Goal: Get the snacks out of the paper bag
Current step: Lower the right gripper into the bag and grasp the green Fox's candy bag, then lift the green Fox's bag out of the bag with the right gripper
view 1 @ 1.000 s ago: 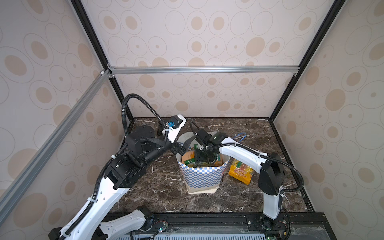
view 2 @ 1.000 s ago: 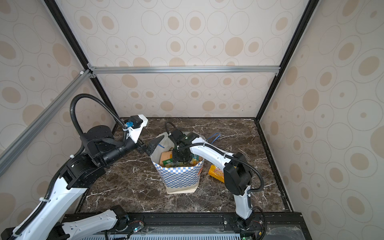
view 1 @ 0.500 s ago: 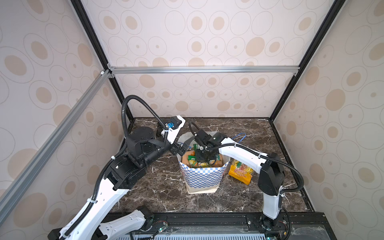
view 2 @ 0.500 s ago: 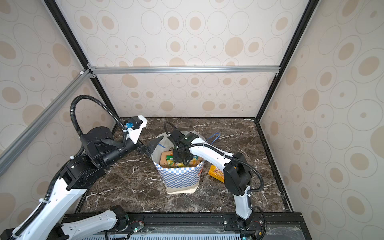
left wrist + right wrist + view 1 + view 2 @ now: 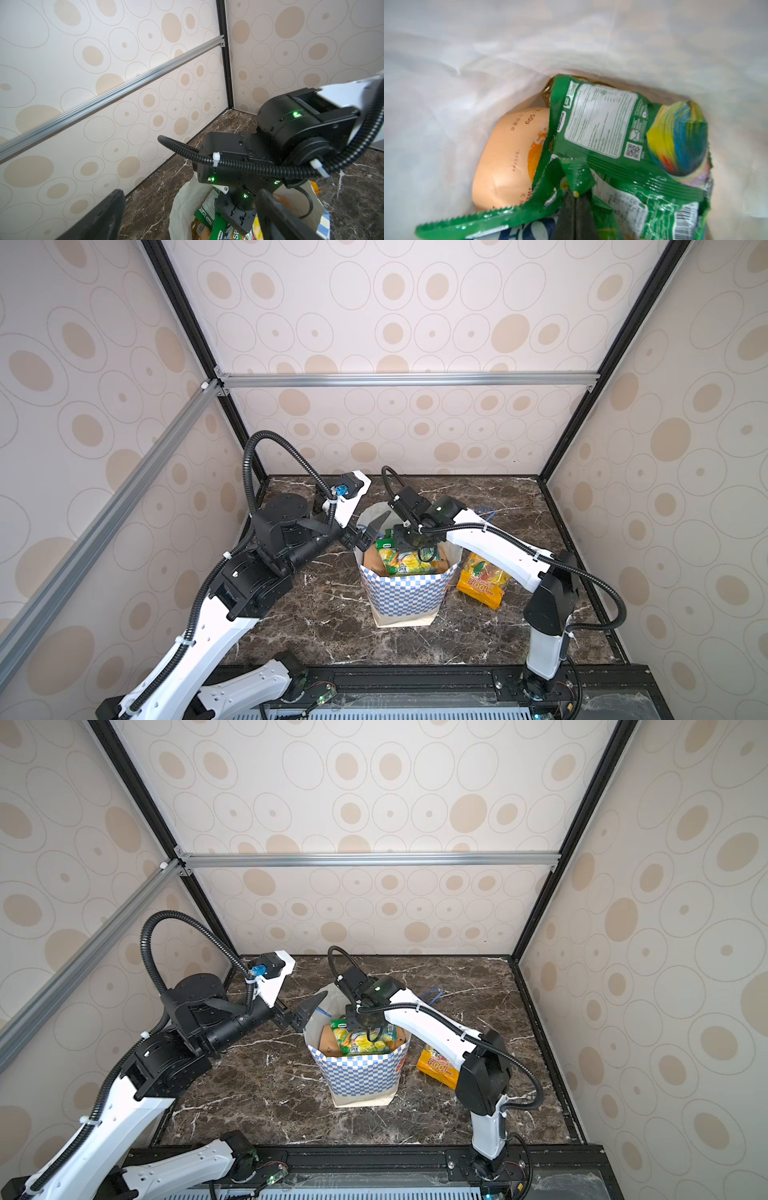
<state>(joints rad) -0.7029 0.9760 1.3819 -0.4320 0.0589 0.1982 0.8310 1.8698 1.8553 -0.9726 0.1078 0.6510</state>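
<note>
At the near side the dark marble table (image 5: 332,626) carried the paper bag (image 5: 405,595), which stood upright near the table's middle in both top views, its blue-and-white checkered band facing forward. Just to the bag's right, a yellow-orange gummy bag (image 5: 482,583) lay flat on the marble, partly under the right arm. In the bag's mouth a yellow and green packet (image 5: 405,562) showed on top, and an orange-tan chips bag (image 5: 508,162) sat deeper down against the white lining. The right gripper (image 5: 575,200) reached down into the bag from above. In the right wrist view its dark fingers were pressed together on a crimped edge of a green packet (image 5: 577,174). The left gripper (image 5: 372,531) hung at the bag's left rim with its jaws spread wide. In the left wrist view the rim sat between the two fingers (image 5: 104,218), and whether either touched the paper could not be told. Farther back, a blue cord handle (image 5: 486,512) showed beyond the right arm, towards the back wall
</note>
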